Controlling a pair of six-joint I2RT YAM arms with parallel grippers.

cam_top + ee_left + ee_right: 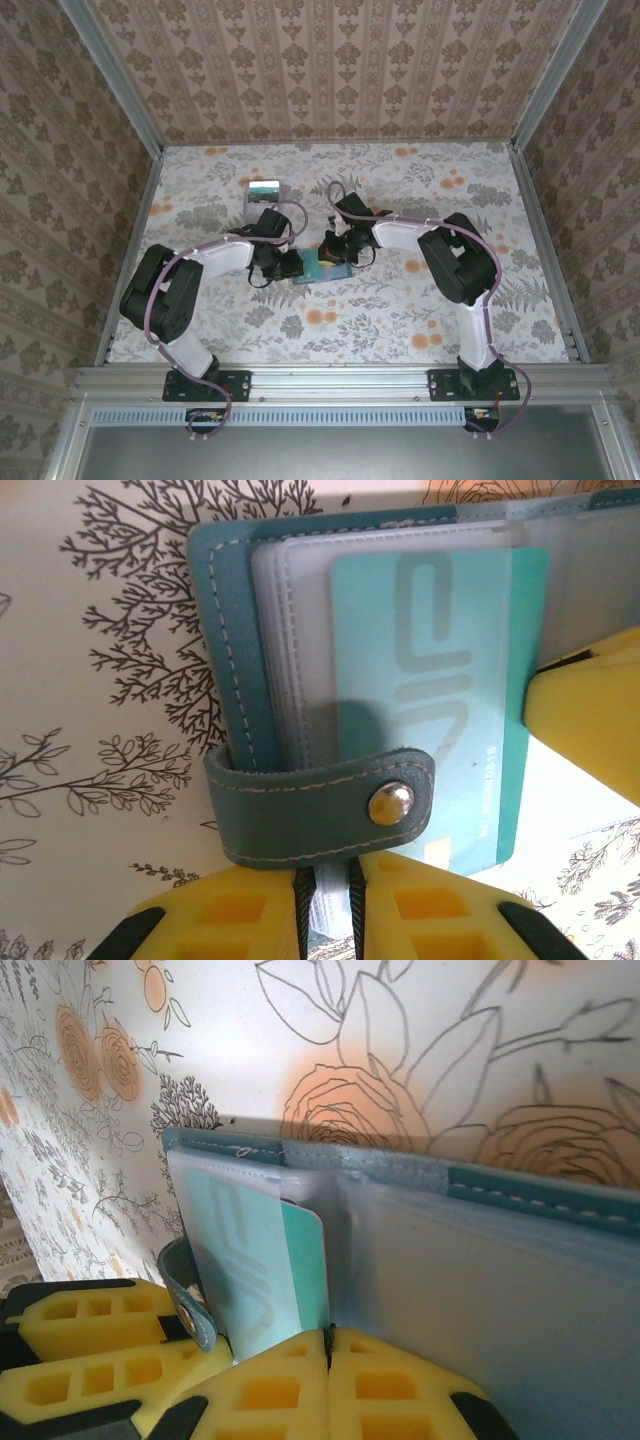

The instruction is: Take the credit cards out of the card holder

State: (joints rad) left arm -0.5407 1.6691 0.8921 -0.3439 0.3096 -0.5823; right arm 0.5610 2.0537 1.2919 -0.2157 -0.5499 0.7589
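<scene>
1. Card holder (318,270) lies open mid-table, right between the two arms.
2. Left gripper (325,905) at its 9 o'clock: jaws nearly together, nipping the holder's clear sleeve (300,650) under the snap strap (320,810).
3. Right gripper (328,1360) at 2 o'clock: jaws pressed tight on the teal card (303,1270), which pokes partly out of its sleeve.

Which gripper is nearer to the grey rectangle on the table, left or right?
Left. The left gripper is at the card holder's left edge, nearer the grey rectangle; the right gripper is at the holder's middle, farther away.
</scene>
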